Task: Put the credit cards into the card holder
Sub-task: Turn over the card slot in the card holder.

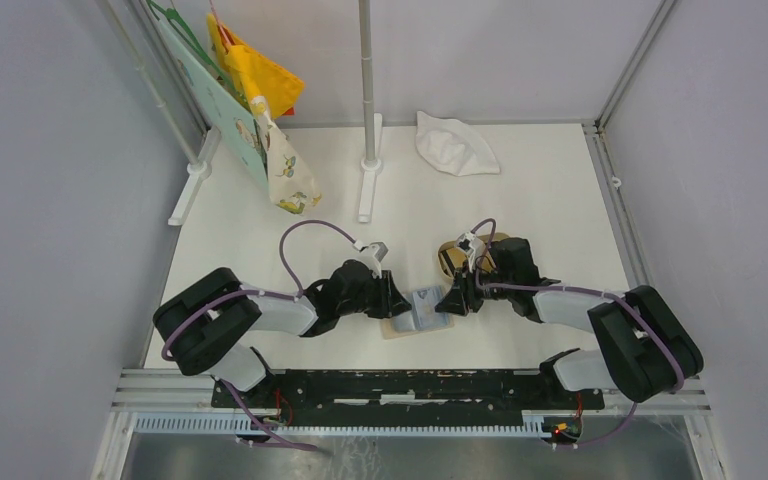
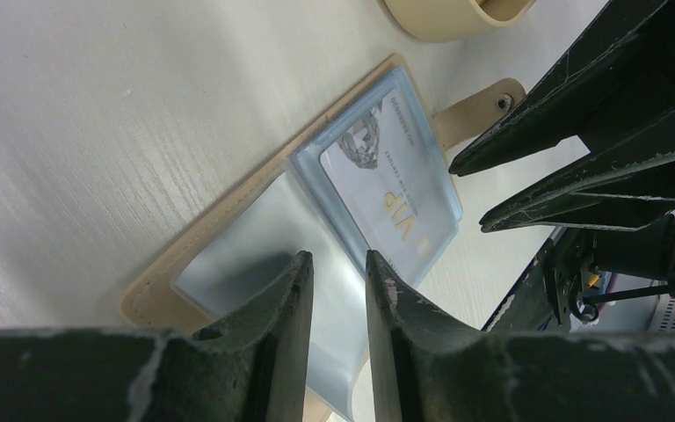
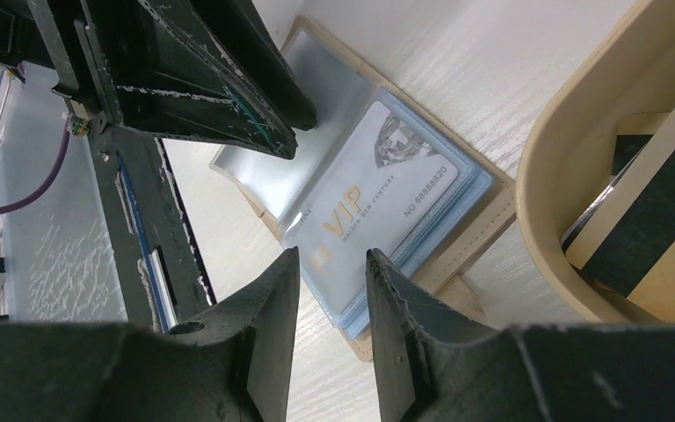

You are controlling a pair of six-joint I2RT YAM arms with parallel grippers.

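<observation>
The card holder (image 1: 422,312) lies open on the table between my two grippers, beige outside (image 2: 154,290) with light blue pockets. A grey-white credit card (image 2: 387,189) marked VIP sits inside its right-hand pocket (image 3: 378,189). My left gripper (image 2: 338,264) hangs low over the left page, its jaws narrowly apart with nothing between them. My right gripper (image 3: 332,259) hovers at the holder's near right corner, also narrowly open and empty. Gold credit cards with black stripes lie in the tan tray (image 3: 554,176).
The tan tray (image 1: 452,255) stands just behind the holder, under the right arm. A white cloth (image 1: 457,143) lies at the back. A pole stand (image 1: 368,130) and hanging bags (image 1: 260,110) are at the back left.
</observation>
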